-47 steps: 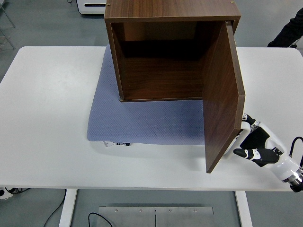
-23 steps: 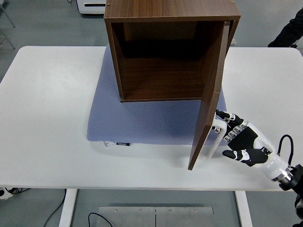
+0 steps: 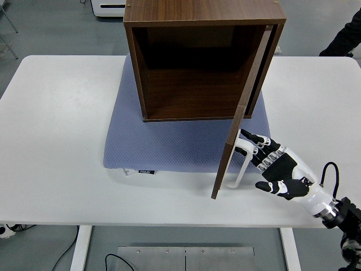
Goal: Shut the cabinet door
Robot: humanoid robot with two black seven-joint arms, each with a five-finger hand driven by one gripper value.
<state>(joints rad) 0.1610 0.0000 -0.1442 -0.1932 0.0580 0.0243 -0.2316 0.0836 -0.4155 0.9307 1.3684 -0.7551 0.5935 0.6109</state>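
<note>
— Swinging inward since a second ago, is it? Where does the right hand (image 3: 269,164) sit against the door?

— Yes. That hand has travelled from near the right edge of the tabletop (image 3: 62,113) toward the middle of the near edge, and the cabinet door (image 3: 243,116) has turned with it, from wide open to nearly edge-on to the camera. The fingers (image 3: 255,139) are stretched out and spread, gripping nothing, their tips at the white handle on the outer face of the door. I cannot tell whether they touch the handle itself.

— And the door now?

— Hinged on the right side of the brown cabinet (image 3: 197,56), it juts out toward the near edge, still well open, with its lower corner hanging over the bare tabletop just past the mat.

— What carries the cabinet?

— A blue-grey mat (image 3: 163,141) in the middle of the tabletop, with the cabinet set on its far half, open front toward the near edge, its inside empty and dark.

— Anyone about?

— A person's dark sleeve (image 3: 345,35) shows beyond the far right corner.
</note>
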